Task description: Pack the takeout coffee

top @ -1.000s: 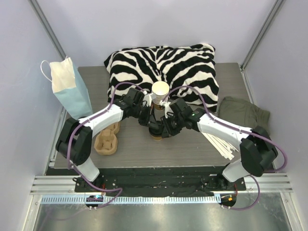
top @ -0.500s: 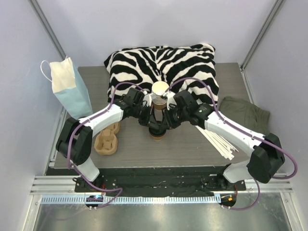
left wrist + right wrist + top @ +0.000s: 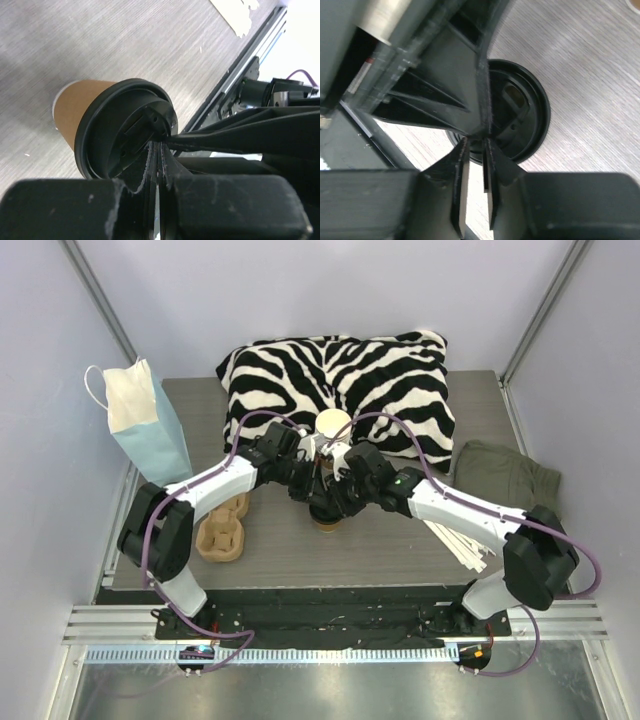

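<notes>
The takeout coffee [image 3: 326, 521], a tan-brown cup with a black lid, stands upright on the table just in front of the stack of lidless cups [image 3: 333, 432]. Both grippers meet on top of it. My left gripper [image 3: 314, 500] is shut, and in the left wrist view its tips [image 3: 160, 144] rest at the rim of the lid [image 3: 117, 137]. My right gripper [image 3: 338, 506] is all but shut, with only a thin gap. In the right wrist view its tips [image 3: 476, 142] sit at the edge of the lid [image 3: 520, 112] with nothing between them.
A blue-and-white paper bag [image 3: 148, 425] stands at the left edge. A cardboard cup carrier [image 3: 222, 530] lies under the left arm. A zebra pillow [image 3: 350, 380] fills the back. A green cloth [image 3: 505, 472] and white stirrers [image 3: 455, 538] lie on the right.
The right arm swung up and out, then came back in. Its gripper has stayed over the lid. The left arm and the cup have not moved.
</notes>
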`<state>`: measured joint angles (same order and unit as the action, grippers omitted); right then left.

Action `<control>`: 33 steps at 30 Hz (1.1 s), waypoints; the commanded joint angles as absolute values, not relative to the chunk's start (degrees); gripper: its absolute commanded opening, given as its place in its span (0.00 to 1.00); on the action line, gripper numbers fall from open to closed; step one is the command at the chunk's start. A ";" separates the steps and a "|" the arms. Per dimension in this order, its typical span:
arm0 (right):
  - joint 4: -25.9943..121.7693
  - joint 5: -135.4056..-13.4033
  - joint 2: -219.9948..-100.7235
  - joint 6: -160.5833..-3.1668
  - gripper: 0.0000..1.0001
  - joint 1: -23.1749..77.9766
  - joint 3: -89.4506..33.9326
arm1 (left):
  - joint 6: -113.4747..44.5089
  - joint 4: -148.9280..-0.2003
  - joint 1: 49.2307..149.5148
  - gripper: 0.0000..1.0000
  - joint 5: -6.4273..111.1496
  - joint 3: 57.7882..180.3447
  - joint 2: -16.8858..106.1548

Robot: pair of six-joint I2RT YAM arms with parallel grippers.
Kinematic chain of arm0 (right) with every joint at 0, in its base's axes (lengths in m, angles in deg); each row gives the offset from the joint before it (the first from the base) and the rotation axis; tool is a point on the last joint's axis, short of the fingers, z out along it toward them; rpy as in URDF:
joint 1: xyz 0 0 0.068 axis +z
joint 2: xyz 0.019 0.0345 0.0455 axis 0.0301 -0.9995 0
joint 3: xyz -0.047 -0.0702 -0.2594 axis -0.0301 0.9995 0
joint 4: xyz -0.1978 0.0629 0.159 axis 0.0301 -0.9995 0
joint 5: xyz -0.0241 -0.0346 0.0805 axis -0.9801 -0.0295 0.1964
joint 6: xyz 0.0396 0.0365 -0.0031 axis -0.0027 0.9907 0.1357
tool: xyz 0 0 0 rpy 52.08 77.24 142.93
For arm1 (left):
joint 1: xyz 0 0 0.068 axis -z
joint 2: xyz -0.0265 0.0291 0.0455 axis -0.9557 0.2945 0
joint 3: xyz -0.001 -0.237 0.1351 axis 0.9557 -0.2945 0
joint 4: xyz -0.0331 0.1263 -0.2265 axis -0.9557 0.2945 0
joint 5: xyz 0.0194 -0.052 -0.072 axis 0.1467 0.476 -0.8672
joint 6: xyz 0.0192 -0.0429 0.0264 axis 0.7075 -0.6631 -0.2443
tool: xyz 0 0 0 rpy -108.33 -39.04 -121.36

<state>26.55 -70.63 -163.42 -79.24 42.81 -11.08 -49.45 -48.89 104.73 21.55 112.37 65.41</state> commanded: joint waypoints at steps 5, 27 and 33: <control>25.55 -70.80 -161.02 -80.16 0.23 42.92 -8.54 | -46.81 -45.21 104.95 0.05 26.26 111.06 67.75; 25.72 -67.01 -161.80 -81.30 0.23 41.34 -8.73 | -46.81 -45.39 104.95 0.04 26.08 111.58 67.75; 24.93 -65.27 -161.55 -81.40 0.23 40.12 -10.83 | -46.46 -45.21 104.87 0.05 25.99 112.11 67.40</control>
<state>23.03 -66.71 -162.80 -80.61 41.15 -7.81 -49.43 -49.13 104.73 21.09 112.63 65.65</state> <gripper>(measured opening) 0.229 0.049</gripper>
